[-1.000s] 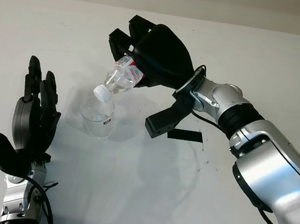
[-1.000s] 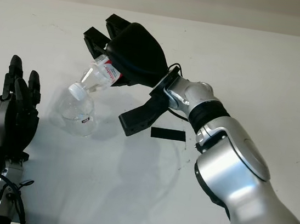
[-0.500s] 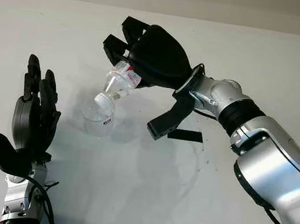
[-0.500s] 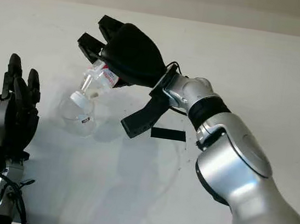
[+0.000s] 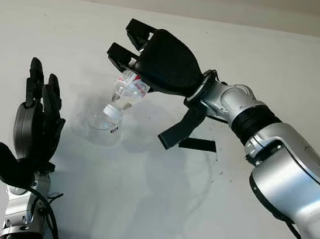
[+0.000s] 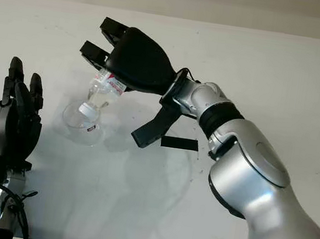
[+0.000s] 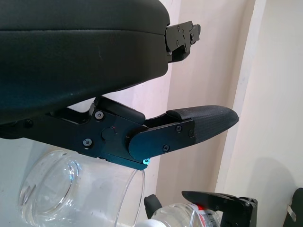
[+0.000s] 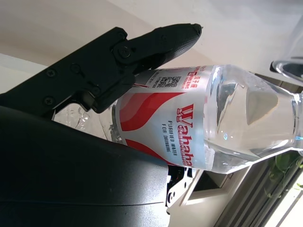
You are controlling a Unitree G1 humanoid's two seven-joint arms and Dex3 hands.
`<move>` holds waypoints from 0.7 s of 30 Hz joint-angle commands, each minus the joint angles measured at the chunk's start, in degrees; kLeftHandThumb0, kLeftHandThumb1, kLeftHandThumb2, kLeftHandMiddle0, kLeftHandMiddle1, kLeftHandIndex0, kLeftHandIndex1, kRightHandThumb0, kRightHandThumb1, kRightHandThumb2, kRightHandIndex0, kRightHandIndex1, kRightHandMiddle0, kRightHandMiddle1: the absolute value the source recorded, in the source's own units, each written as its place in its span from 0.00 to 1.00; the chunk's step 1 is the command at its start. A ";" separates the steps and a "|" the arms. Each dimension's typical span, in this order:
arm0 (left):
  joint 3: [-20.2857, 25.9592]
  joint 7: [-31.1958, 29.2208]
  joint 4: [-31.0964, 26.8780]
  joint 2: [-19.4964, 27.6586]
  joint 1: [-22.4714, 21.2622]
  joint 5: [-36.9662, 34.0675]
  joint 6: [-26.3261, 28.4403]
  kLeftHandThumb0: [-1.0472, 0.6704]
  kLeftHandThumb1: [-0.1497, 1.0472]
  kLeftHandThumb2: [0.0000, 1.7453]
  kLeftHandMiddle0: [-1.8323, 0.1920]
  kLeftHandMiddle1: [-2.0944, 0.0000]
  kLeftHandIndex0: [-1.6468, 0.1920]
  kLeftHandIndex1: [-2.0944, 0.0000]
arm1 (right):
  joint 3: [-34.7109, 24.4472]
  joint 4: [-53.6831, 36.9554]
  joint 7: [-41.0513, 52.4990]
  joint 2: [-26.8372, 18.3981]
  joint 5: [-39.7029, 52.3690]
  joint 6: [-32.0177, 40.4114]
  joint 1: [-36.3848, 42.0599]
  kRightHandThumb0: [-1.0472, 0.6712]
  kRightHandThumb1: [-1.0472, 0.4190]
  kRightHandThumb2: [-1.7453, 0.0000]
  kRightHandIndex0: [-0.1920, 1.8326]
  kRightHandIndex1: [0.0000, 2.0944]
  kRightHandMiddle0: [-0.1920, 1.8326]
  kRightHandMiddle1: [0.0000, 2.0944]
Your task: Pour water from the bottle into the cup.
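Clear plastic bottle (image 5: 127, 89) clamped in right robot hand (image 5: 156, 60), neck-down over glass cup (image 5: 103, 128); left robot hand (image 5: 37, 121) open nearby.

the bottle (image 8: 189, 130) carries a white label with red swirls. on it, in red letters, stands the brand "wahaha", and beside that, in smaller dark print, "purified water for drinking". near the label's edge sits a small qr code with a line of red characters too small to read.
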 commanded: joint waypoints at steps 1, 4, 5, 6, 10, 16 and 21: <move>-0.55 -0.08 2.20 -1.76 1.80 -0.07 -0.60 0.18 1.00 0.38 0.97 0.97 0.99 0.97 | -1.42 -0.33 0.26 0.38 1.92 -0.93 -1.48 0.31 0.00 0.81 0.70 1.00 0.47 1.00; -0.52 -0.14 2.44 -1.88 1.72 -0.17 -0.71 0.18 1.00 0.37 0.97 0.97 0.99 0.97 | -6.19 0.40 6.39 0.88 9.29 -6.27 -0.12 0.31 0.00 0.84 0.68 1.00 0.47 1.00; -0.52 -0.16 2.54 -1.90 1.65 -0.18 -0.79 0.18 1.00 0.37 0.97 0.97 0.99 0.97 | -7.77 0.61 8.45 1.04 11.79 -7.78 0.34 0.32 0.00 0.84 0.67 1.00 0.47 1.00; -0.50 -0.21 2.66 -1.89 1.59 -0.17 -0.90 0.18 1.00 0.37 0.97 0.97 0.99 0.97 | -11.00 1.08 13.19 1.49 16.63 -9.72 1.21 0.32 0.00 0.83 0.66 1.00 0.47 1.00; -0.29 -0.46 2.70 -1.71 1.77 -0.40 -0.94 0.18 1.00 0.38 0.97 0.97 1.00 0.97 | -23.70 1.32 34.79 3.24 35.94 -12.85 4.39 0.35 0.00 0.74 0.64 1.00 0.42 1.00; 0.34 -0.54 2.57 -1.65 1.86 -1.42 -0.63 0.19 1.00 0.37 0.97 0.97 0.99 0.97 | -39.06 -0.60 56.81 5.17 57.14 -6.94 9.01 0.36 0.00 0.70 0.61 1.00 0.40 1.00; 0.77 -0.88 2.60 -1.09 1.98 -1.56 -0.61 0.18 1.00 0.37 0.96 0.97 0.99 0.97 | -49.30 -4.78 68.90 6.86 70.42 3.36 13.76 0.36 0.00 0.68 0.67 1.00 0.50 1.00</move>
